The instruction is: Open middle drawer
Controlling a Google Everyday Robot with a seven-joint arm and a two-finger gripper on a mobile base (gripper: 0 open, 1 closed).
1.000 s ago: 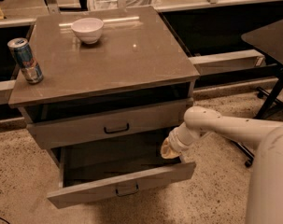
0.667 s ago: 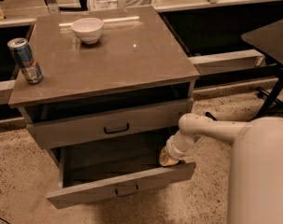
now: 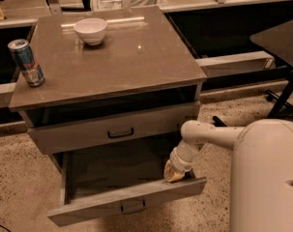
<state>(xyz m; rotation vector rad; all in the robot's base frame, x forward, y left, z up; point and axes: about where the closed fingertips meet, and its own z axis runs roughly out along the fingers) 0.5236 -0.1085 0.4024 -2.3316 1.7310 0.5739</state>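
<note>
Speckled floor [image 3: 20, 178] surrounds a grey bench [image 3: 126, 66]; its middle drawer [image 3: 112, 172] stands pulled out at 6 o'clock, the gripper [image 3: 175, 172] at its 3 o'clock rim, grip state impossible to tell.

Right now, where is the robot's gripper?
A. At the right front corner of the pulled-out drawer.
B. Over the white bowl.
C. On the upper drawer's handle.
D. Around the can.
A: the gripper sits just inside the front panel of the open middle drawer, at its right end.
</note>
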